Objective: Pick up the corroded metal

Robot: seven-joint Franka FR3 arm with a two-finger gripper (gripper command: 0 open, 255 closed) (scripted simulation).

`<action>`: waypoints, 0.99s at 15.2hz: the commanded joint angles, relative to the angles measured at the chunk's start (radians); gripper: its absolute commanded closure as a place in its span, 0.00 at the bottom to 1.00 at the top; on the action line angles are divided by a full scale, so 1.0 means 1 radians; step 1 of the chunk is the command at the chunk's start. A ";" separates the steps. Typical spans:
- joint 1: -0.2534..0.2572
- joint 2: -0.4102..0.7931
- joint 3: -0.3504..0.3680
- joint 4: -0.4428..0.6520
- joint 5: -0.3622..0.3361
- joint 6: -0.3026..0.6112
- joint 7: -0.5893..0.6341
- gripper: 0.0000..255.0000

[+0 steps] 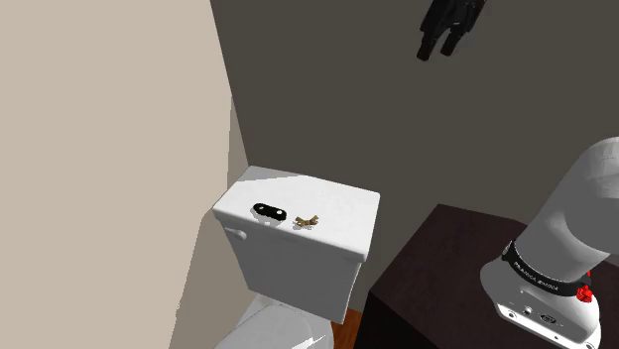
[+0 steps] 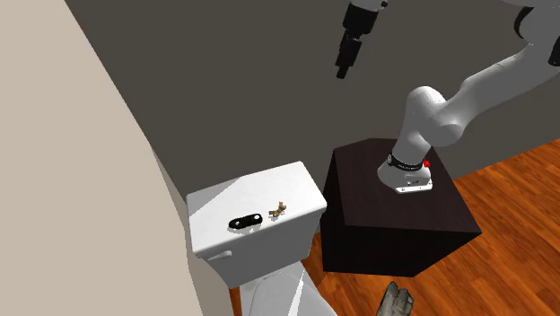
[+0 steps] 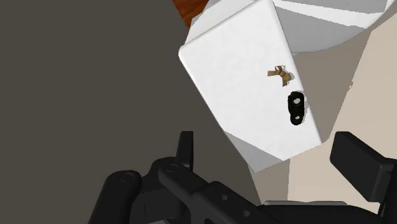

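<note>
black piece (image 1: pixel 269 211) lying on white tank lid (image 1: pixel 332 196) | corroded metal (image 1: pixel 307 220) sitting just beside it, near the lid's edge | gripper (image 1: pixel 439 45) hovering high above, fingers spread, empty | risk: descending off-centre, knocking the metal off or pinching the black piece

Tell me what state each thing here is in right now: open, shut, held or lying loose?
Gripper: open, empty, high above the toilet tank.
Corroded metal piece: lying loose on the tank lid, not held.
Black object: lying flat on the lid beside the metal piece, apart from it.
Tank lid: in place on the tank.
</note>
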 commanded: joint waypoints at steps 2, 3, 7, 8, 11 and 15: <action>0.005 0.024 0.008 -0.008 0.004 0.027 0.001 0.00; 0.011 0.048 0.016 -0.015 0.007 0.053 0.001 0.00; 0.032 0.156 0.049 -0.030 0.018 0.157 0.004 0.00; 0.037 0.185 0.057 -0.031 0.021 0.182 0.004 0.00; 0.051 0.277 0.081 -0.027 0.025 0.256 0.007 0.00; 0.068 0.408 0.113 -0.006 0.025 0.347 0.014 0.00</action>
